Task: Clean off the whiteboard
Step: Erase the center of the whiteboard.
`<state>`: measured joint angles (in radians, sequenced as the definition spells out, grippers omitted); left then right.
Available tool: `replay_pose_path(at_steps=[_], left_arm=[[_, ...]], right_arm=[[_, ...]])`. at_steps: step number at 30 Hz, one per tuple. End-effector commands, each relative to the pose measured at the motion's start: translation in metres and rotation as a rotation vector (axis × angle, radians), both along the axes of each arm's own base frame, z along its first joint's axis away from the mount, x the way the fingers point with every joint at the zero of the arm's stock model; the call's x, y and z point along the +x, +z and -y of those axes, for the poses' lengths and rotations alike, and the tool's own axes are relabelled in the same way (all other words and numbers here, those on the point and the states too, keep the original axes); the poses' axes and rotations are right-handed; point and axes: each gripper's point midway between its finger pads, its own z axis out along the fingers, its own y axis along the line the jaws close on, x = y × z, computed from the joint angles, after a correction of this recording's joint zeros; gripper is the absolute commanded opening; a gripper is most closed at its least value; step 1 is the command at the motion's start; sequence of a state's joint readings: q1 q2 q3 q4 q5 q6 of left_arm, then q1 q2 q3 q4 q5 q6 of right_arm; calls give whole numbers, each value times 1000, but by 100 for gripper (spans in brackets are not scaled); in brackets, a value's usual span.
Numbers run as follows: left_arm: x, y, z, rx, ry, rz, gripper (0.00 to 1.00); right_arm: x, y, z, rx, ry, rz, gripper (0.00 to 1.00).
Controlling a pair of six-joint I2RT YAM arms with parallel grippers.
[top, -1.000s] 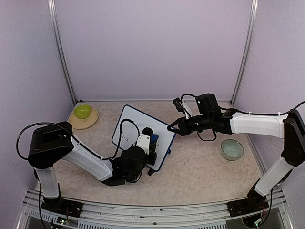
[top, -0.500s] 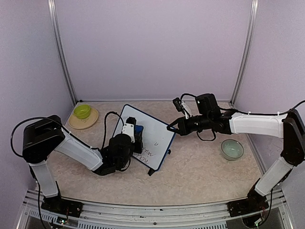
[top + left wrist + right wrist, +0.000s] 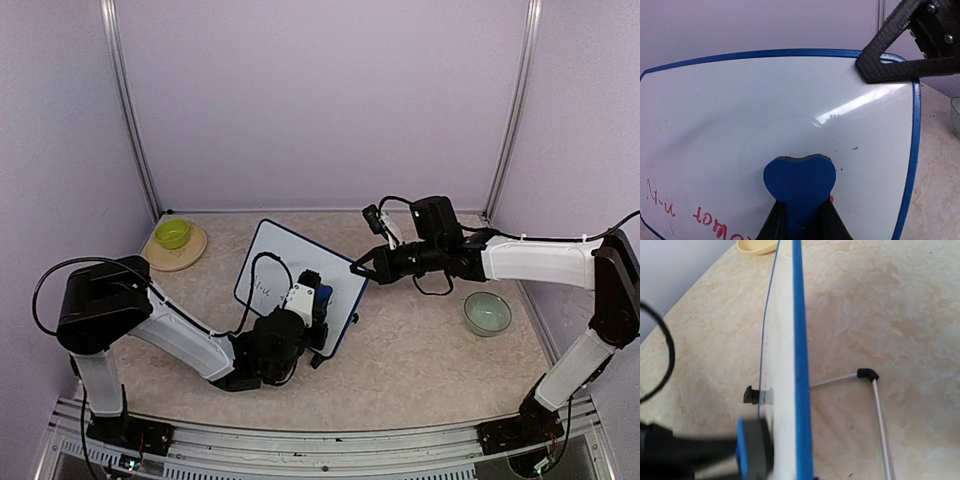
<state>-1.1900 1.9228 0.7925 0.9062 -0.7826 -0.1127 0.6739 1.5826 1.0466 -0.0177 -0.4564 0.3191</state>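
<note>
The whiteboard [image 3: 285, 262] stands tilted at the table's middle on its silver fold-out legs [image 3: 868, 374]. My left gripper [image 3: 311, 292] is shut on a blue eraser [image 3: 799, 179] and presses it flat against the board's lower right face [image 3: 790, 105]. Red marker text [image 3: 710, 219] remains at the board's lower left. My right gripper [image 3: 358, 268] is shut on the board's upper right corner; its black fingers [image 3: 900, 55] show in the left wrist view. The right wrist view shows the board edge-on [image 3: 799, 340] with the blurred eraser [image 3: 752, 447] against it.
A green bowl [image 3: 172, 233] sits on a tan plate [image 3: 190, 255] at the back left. A pale green bowl [image 3: 487, 313] sits on the table at the right. Purple walls close in the back and sides.
The left gripper swept the eraser to the board's left side half a second ago and has come back to the right side. The right arm has not moved.
</note>
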Motion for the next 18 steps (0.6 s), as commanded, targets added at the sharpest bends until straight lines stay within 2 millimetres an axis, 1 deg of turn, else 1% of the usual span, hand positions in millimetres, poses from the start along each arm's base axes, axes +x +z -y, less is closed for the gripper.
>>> replay_pose_path(at_steps=[1,4,7,10,13,15,18], left_arm=[[-13,-26,20,94,-102,-35,14],[-4,-24,10,83,-71,-41,14],[15,-26,-15,66,-7,-69,14],[34,-30,-43,60,68,-97,14],[45,-30,-63,69,121,-100,14],[47,-30,-66,71,128,-101,14],[41,-31,-57,61,97,-110,14]], right_arm=[[-46,-48,-6,-114,164,-89,0],[-47,-48,-5,-115,164,-89,0],[-47,-48,-4,-115,164,-87,0],[-48,-49,-3,-115,163,-86,0],[-48,-49,-4,-113,165,-85,0],[-48,-50,-4,-113,165,-88,0],[-47,-50,-6,-110,167,-88,0]])
